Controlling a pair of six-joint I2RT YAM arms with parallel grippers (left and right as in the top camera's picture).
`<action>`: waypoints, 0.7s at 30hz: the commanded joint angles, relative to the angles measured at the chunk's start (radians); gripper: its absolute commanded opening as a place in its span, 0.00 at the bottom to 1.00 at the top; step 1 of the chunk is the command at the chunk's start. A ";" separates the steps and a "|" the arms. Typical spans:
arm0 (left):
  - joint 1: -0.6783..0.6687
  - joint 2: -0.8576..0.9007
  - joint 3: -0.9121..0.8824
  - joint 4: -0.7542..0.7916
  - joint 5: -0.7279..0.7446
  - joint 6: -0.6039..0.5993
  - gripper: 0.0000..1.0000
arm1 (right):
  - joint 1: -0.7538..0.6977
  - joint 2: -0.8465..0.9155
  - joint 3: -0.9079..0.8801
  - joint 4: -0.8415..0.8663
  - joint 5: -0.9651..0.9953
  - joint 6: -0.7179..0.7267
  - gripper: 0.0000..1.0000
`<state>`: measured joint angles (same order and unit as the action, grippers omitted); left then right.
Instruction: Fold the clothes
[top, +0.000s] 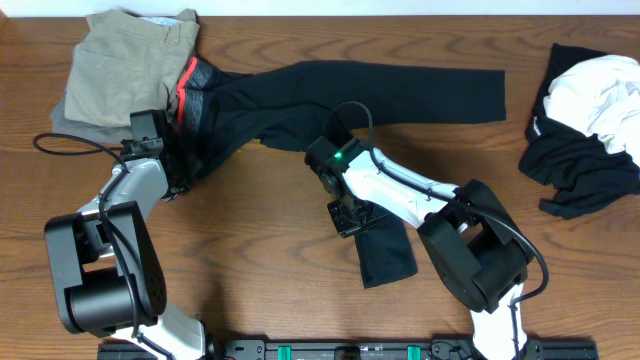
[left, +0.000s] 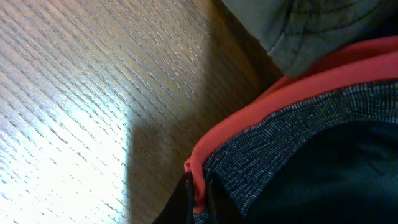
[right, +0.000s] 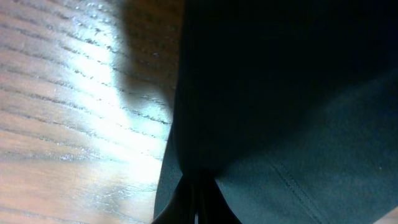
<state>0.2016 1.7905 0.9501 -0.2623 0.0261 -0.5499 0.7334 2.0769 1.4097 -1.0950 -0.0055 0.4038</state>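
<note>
Overhead, the left hand merges indistinctly with black pants.

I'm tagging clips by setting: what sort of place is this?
Likely a robotics lab workbench for laundry folding: a wood-grain table, two white-and-black robot arms, and loose garments, such as black leggings with a red waistband and khaki trousers.

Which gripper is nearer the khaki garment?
Left. The left gripper pinches the red waistband of the black pants, right beside the khaki garment; the right gripper holds a pant leg mid-table, far away.
</note>
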 joint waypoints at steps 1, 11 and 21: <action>0.028 0.019 -0.010 -0.016 -0.019 0.003 0.06 | -0.023 -0.044 -0.011 0.004 0.032 0.039 0.01; 0.127 -0.004 -0.009 -0.055 -0.008 0.007 0.06 | -0.209 -0.365 -0.011 -0.059 0.101 0.056 0.01; 0.147 -0.055 -0.009 -0.067 -0.009 0.042 0.06 | -0.605 -0.502 -0.011 -0.204 0.129 0.006 0.01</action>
<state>0.3405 1.7653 0.9501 -0.3218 0.0475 -0.5369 0.2077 1.5917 1.3956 -1.2781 0.1013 0.4362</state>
